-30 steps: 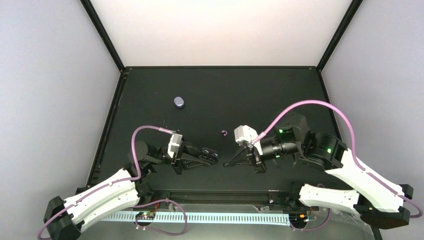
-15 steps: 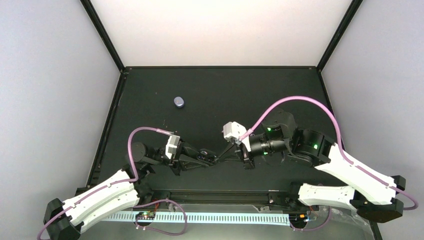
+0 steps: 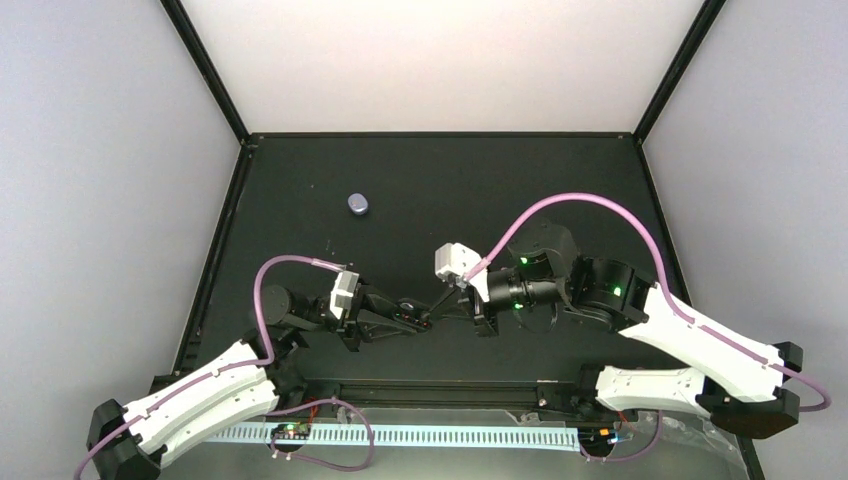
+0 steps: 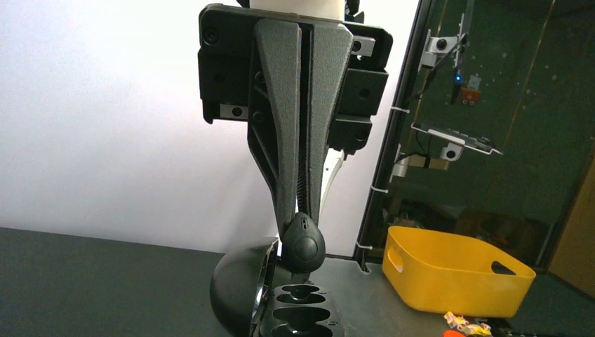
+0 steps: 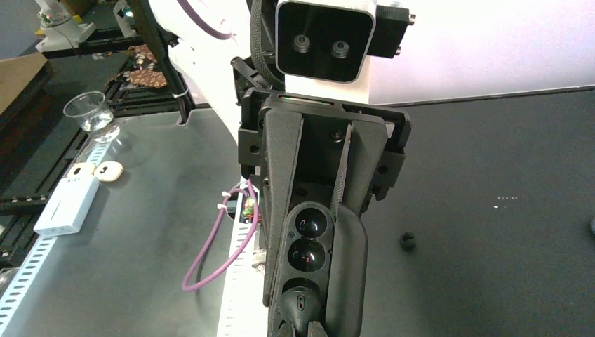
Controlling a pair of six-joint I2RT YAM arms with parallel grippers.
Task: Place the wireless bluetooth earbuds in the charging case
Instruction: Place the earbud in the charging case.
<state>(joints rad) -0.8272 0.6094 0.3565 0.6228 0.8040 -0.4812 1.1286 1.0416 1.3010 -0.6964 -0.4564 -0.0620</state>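
Observation:
My left gripper [image 3: 415, 318] is shut on a black open clamshell charging case [image 5: 312, 253], its lid [image 4: 238, 288] swung aside and its dark round wells [image 5: 309, 223] facing out. My right gripper [image 3: 437, 313] meets it nose to nose and is shut on a tiny black earbud [image 4: 303, 244]. The earbud [image 5: 300, 303] sits at the well nearest my right fingertips [image 5: 281, 330]; I cannot tell whether it is seated. A second small black nub [image 5: 408, 241] lies on the table mat. A small lavender oval piece [image 3: 358, 204] lies closed at the far left, apart from both grippers.
The black table mat [image 3: 560, 190] is bounded by black frame posts and white walls. Beyond the table edge, the left wrist view shows a yellow bin [image 4: 456, 270]. The right wrist view shows a purple cable [image 5: 210, 260] and a white slotted strip [image 5: 238, 295] along the near edge.
My right arm has swung left with the earbud until its fingertips meet the case in my left gripper. The left gripper has edged slightly left. The lavender piece has not moved.

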